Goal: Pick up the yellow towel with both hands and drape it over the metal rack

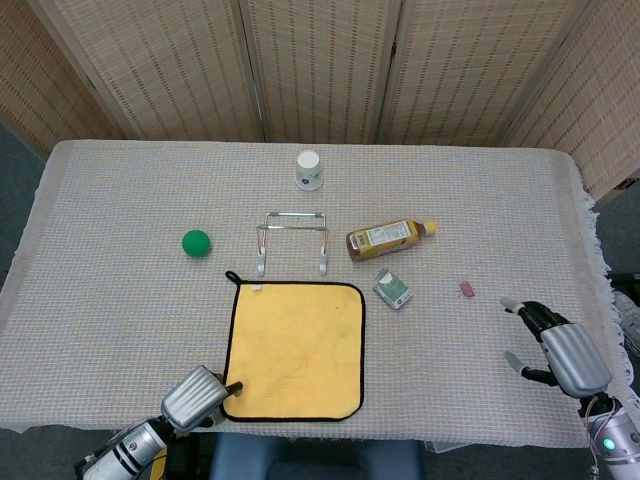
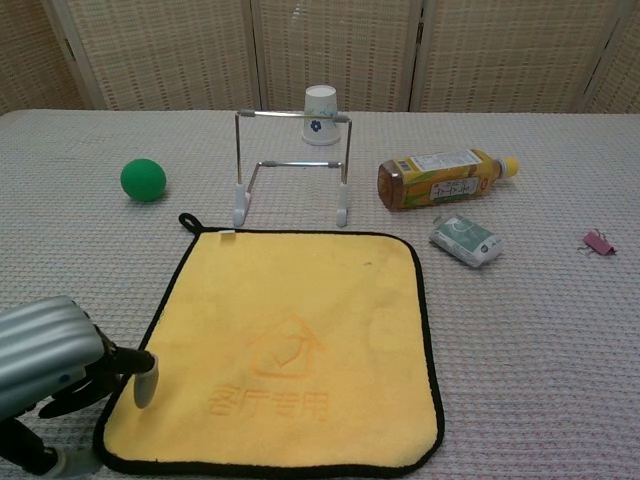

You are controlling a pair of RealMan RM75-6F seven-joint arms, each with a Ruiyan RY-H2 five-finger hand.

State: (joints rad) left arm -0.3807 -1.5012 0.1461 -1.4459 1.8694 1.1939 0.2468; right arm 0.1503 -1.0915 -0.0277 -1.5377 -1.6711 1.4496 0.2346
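The yellow towel (image 1: 294, 349) (image 2: 287, 347) with a black border lies flat on the table in front of the metal rack (image 1: 292, 238) (image 2: 291, 166), which stands upright and bare. My left hand (image 1: 198, 397) (image 2: 55, 367) is at the towel's near left corner, a fingertip (image 2: 145, 379) over the towel's edge; it holds nothing. My right hand (image 1: 560, 346) hovers far to the right of the towel near the table's right edge, fingers apart and empty. It does not show in the chest view.
A green ball (image 1: 196, 242) lies left of the rack, a white paper cup (image 1: 309, 169) behind it. A tea bottle (image 1: 388, 236) on its side, a small packet (image 1: 393, 289) and a pink clip (image 1: 466, 289) lie right of the towel.
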